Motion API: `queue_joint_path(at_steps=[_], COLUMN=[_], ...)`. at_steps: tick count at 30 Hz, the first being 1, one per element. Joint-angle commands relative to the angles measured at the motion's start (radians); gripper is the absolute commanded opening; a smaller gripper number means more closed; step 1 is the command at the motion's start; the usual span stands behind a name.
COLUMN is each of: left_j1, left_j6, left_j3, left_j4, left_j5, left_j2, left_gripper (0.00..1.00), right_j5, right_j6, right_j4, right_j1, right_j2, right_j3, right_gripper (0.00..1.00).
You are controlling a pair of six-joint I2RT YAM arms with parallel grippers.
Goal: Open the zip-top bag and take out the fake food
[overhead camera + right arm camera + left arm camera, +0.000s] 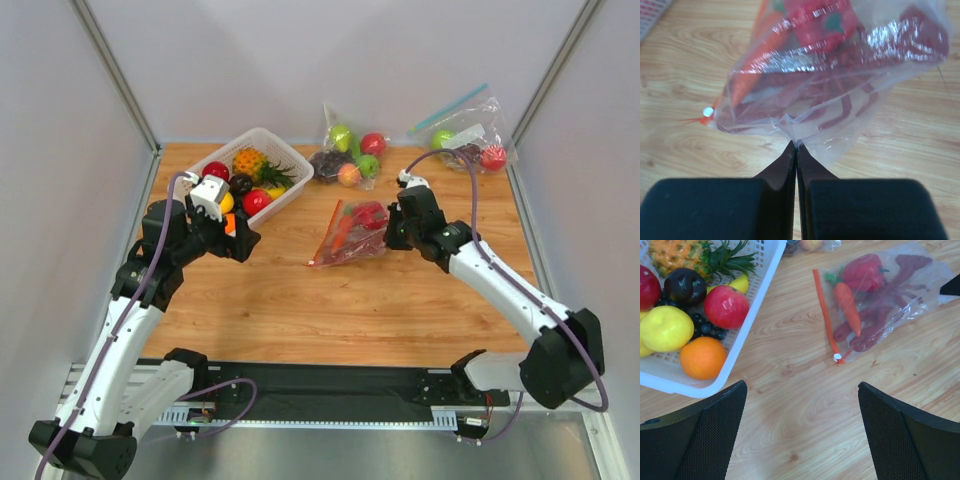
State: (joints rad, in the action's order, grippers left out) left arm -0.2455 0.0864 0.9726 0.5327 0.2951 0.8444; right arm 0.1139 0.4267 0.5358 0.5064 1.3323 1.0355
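Observation:
The zip-top bag (350,235) lies mid-table, its orange-red zip strip (826,315) toward the left with a white slider (837,357) at its near end. Inside it are the orange carrot (847,307), the red pepper piece (861,271) and the dark-red lobster (885,305). My right gripper (796,145) is shut on a pinch of the bag's plastic (840,85) at its right edge and lifts that side. My left gripper (802,405) is open and empty, above bare wood to the left of the bag, next to the basket.
A white basket (290,185) of pineapple and round fruits stands at the back left. A clear bag of apples and grapes (348,155) lies at the back centre. A clear bag with a blue zip strip (465,135) lies at the back right.

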Motion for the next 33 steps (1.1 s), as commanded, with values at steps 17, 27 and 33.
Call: queue_joint_path(at_steps=[17, 27, 33], left_j1=[-0.224, -0.460, -0.541], left_j6=[0.262, 0.288, 0.248], left_j3=[-0.133, -0.279, -0.256], left_j4=[-0.221, -0.412, -0.441], left_j5=[0.098, -0.025, -0.138], left_j2=[0.024, 0.090, 0.189], left_gripper=[0.96, 0.96, 0.97], right_j5=[-0.036, -0.071, -0.099], right_j6=[0.012, 0.021, 0.032], right_j4=[0.165, 0.144, 0.132], right_j1=[0.007, 0.007, 0.007], right_j2=[-0.312, -0.347, -0.363], right_j3=[0.094, 0.052, 0.047], right_gripper=[0.00, 0.00, 0.00])
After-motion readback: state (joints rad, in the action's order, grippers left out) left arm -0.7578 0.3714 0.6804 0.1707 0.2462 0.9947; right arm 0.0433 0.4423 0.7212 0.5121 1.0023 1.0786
